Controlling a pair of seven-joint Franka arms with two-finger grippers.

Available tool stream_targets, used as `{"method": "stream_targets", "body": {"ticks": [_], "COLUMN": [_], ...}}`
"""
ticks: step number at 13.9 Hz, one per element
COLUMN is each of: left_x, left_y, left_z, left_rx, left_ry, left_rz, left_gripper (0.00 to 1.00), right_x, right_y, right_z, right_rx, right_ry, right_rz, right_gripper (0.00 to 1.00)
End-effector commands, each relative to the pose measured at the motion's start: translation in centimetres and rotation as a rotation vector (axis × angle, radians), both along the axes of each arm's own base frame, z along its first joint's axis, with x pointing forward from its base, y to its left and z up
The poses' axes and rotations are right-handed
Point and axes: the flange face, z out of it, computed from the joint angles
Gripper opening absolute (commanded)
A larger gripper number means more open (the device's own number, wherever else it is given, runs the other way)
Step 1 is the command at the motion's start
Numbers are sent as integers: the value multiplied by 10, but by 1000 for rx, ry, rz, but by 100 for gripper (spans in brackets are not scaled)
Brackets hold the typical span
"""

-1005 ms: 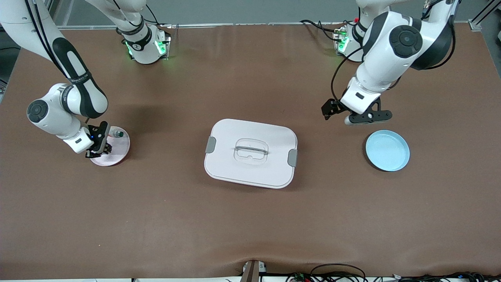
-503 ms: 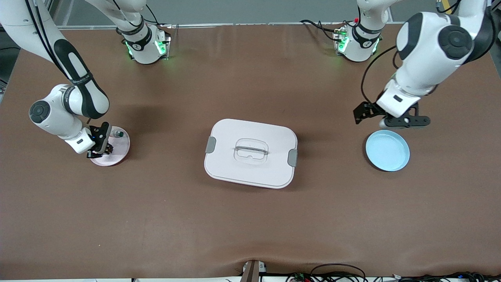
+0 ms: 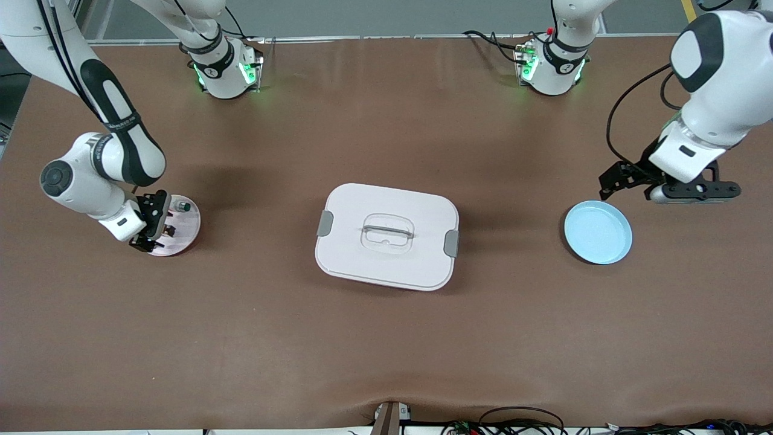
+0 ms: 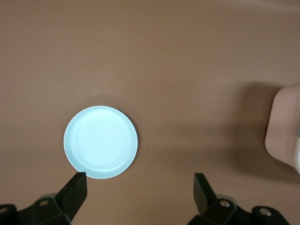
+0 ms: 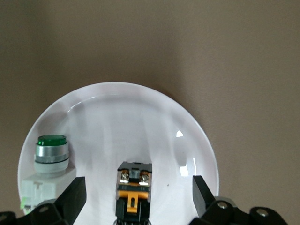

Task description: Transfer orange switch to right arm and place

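Switch [image 5: 133, 194] on pink plate [image 5: 154, 122], right gripper [image 5: 136, 197] apart astride it. Left gripper [image 4: 140, 194] apart, 2 o'clock of blue plate [image 3: 598, 232].

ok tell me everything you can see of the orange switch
The orange switch is a tiny black block with an orange clip at its middle and two screw terminals on its grey top. It lies on the white plate beside the green-capped button, between the open right gripper's fingers, which stand clear of it.
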Motion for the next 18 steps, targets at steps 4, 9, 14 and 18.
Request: {"method": "stream_targets", "body": {"ticks": [4, 9, 14, 18], "left_x": [14, 24, 32, 29], "left_y": [16, 29, 30, 6], "left_z": [35, 73, 96, 106], "left_rx": [-24, -38, -40, 20], "left_ry": [-32, -43, -61, -60], "left_rz": [9, 14, 5, -53], "left_gripper": [100, 100, 100, 100], "right_x": [25, 39, 36, 25], "right_y": [-1, -1, 25, 40], "right_z": [78, 132, 173, 206], "right_rx": [8, -5, -42, -76], "right_ry": [124, 195, 210, 225], "right_rz": [-128, -283, -460, -636], "right_gripper": [100, 100, 100, 100]}}
